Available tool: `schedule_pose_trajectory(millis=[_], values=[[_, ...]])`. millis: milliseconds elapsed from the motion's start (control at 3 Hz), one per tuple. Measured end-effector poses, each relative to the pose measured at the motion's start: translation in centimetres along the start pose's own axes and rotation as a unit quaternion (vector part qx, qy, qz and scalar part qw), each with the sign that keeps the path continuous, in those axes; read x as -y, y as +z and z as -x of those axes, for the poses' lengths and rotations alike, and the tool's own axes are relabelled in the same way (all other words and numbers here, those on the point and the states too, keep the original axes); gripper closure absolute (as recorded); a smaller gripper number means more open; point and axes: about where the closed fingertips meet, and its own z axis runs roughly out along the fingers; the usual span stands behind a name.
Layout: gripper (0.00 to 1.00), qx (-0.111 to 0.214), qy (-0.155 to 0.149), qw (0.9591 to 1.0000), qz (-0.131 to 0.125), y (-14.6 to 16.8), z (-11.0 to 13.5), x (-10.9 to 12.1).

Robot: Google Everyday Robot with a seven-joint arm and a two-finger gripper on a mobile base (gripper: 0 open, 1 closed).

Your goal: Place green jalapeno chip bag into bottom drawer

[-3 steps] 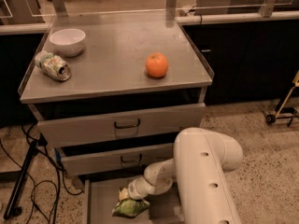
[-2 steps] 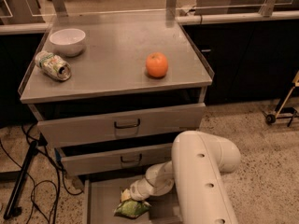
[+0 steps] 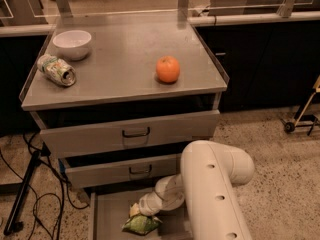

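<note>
lower now than a moment ago, the gripper (image 3: 136, 211) has brought the green chip bag (image 3: 141, 225) down into the open bottom drawer (image 3: 107, 211). the bag seems to rest on the drawer floor, touching the gripper. i cannot tell if the jaws are open or closed. this looks like the putting-down step. next: let go, then lift out slowly.

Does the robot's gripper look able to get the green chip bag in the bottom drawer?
Probably yes. The gripper sits inside the open bottom drawer, right above the green chip bag, and nothing lies between them.
</note>
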Motion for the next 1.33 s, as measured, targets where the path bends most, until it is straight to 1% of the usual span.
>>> schedule_pose_trajectory(millis=[667, 1000, 1333], values=[[1.00, -0.011, 0.030, 0.9995, -0.005, 1.52, -0.36, 1.62], [0.82, -0.012, 0.030, 0.9995, -0.005, 1.55, -0.37, 1.65], [0.51, -0.012, 0.030, 0.9995, -0.005, 1.55, -0.37, 1.65]])
